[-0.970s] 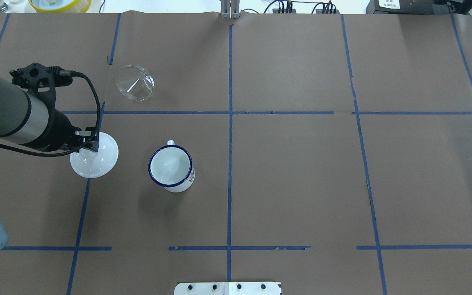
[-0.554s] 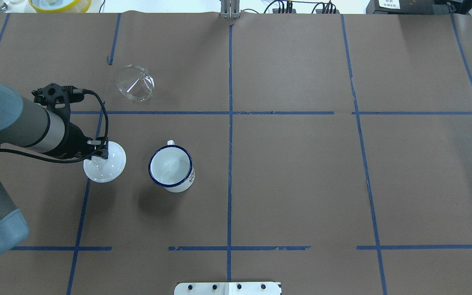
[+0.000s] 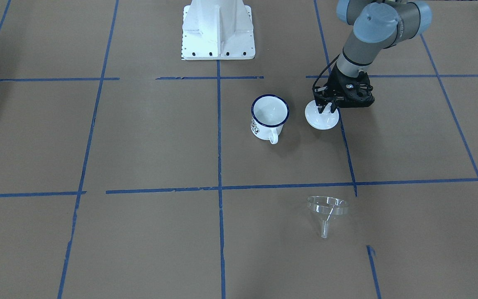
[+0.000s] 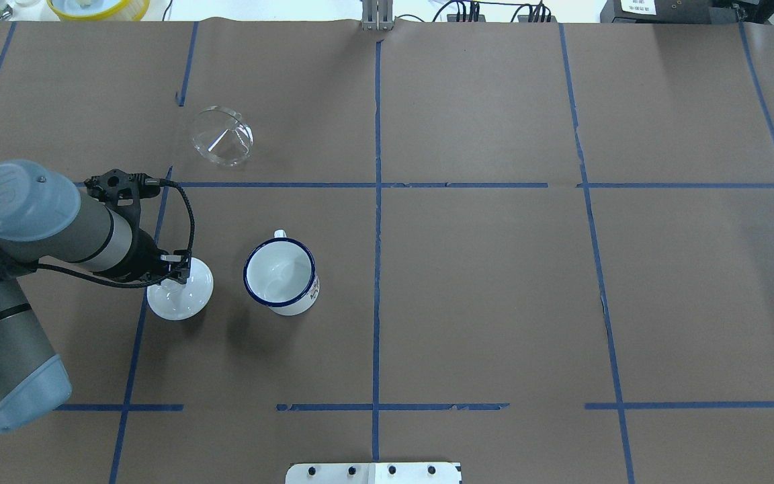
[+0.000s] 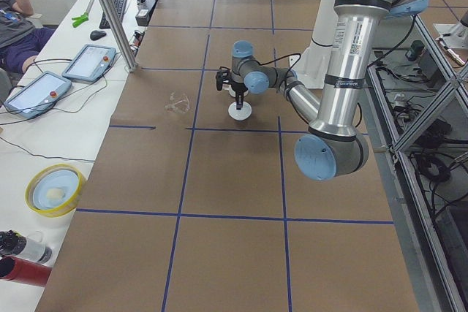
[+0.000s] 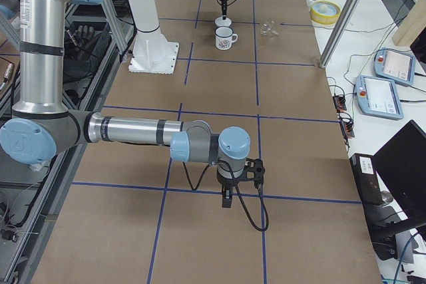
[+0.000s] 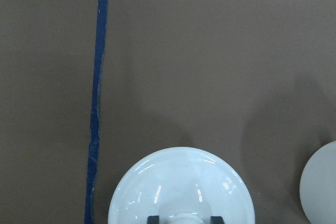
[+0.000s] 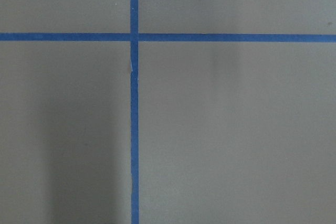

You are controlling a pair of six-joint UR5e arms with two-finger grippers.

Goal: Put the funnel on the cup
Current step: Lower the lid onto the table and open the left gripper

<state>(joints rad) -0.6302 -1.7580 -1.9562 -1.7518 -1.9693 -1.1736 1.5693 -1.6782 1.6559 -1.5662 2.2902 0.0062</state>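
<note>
Overhead exterior view, nearest the robot: the left gripper (image 4: 182,274) is pinched on the knob of a white domed lid (image 4: 182,296), held low over the table (image 4: 494,302); I cannot tell whether the lid touches the paper. Just beside it stands the cup (image 4: 279,272), upright, mouth open and unobstructed. Farthest off, well apart from both, the funnel (image 4: 221,136) lies tipped on its side with nobody holding it. The right gripper (image 6: 227,199) shows only in the side camera, so I cannot tell whether it is spread or closed. The likely trouble: letting the lid go this near the cup could send it rocking into the mug. The funnel may then be hard to pinch, being clear and slick, and lying tilted it may roll away or slip out.
</note>
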